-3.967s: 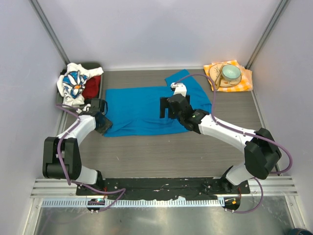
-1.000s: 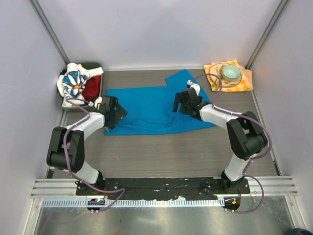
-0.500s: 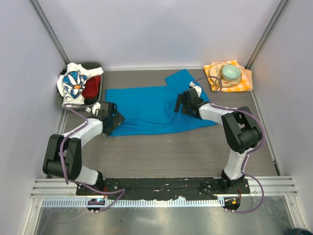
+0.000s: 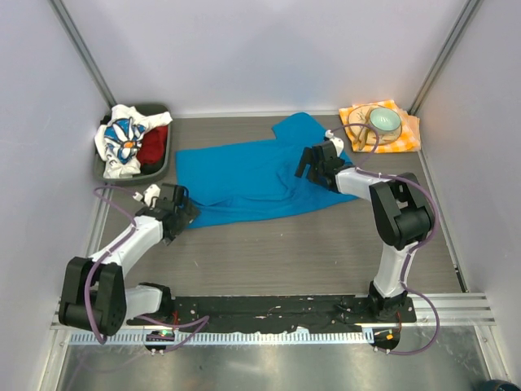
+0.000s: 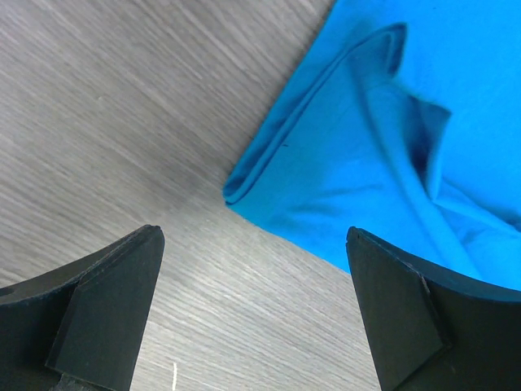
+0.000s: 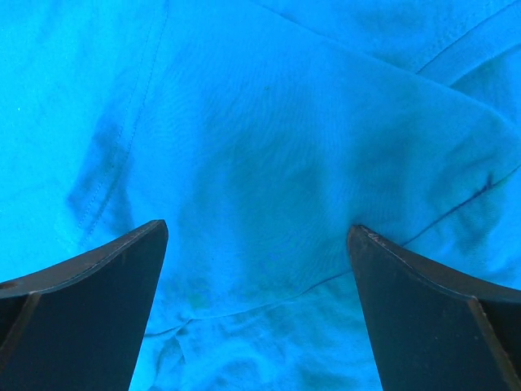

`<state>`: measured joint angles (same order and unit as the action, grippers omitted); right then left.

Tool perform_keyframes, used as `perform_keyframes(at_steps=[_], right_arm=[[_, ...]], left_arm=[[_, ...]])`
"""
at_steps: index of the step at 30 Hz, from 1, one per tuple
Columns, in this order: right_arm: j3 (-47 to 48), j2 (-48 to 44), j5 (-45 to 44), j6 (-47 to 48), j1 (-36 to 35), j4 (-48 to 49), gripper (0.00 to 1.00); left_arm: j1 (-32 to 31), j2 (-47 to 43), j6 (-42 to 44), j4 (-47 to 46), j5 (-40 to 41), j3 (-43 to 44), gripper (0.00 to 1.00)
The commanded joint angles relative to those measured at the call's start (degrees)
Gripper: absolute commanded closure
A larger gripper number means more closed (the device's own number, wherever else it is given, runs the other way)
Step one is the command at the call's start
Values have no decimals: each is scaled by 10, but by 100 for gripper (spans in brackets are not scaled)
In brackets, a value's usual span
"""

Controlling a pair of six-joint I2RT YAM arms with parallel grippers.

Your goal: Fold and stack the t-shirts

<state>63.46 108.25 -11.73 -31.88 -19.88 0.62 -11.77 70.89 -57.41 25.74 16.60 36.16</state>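
At mid-table the blue t-shirt (image 4: 244, 179) lies spread but rumpled, its near side already folded in. Its near-left corner sits just ahead of the left gripper (image 4: 181, 213), jaws wide, holding nothing. The right gripper (image 4: 309, 164) is over the cloth's far-right part, also wide open & empty. Far left, the daisy t-shirt (image 4: 120, 140) & red t-shirt (image 4: 153, 147) lie bunched in a dark tray (image 4: 163, 169). Looks like 0 of 3 folded, no stack begun: early stage.

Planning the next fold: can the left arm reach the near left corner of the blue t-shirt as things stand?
Probably yes. The left fingers stand open right over that corner of the blue t-shirt, with bare table beside it and nothing lying across it.
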Motion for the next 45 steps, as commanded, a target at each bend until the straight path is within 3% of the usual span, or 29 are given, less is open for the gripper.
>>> perform_keyframes(at_steps=[1,6,12,17,23,29,45], right_arm=[[-20,-12,-33,-6,12,-65,0],[-32,-100,-16,-4,1,-45,0],[34,-139,20,17,-102,-104,0],[80,-107,99,-26,-231,-97,0],[195,17,200,-46,-334,-65,0],[244,107,260,-59,-358,7,0],[278,136,247,-29,-358,7,0]], left_arm=[[3,-45,5,23,20,0,0],[2,-98,-7,71,7,48,0],[2,-142,-1,137,20,119,0],[3,-142,11,175,59,173,0],[23,-136,27,209,64,221,0],[50,-147,48,215,49,233,0],[73,-149,60,192,19,206,0]])
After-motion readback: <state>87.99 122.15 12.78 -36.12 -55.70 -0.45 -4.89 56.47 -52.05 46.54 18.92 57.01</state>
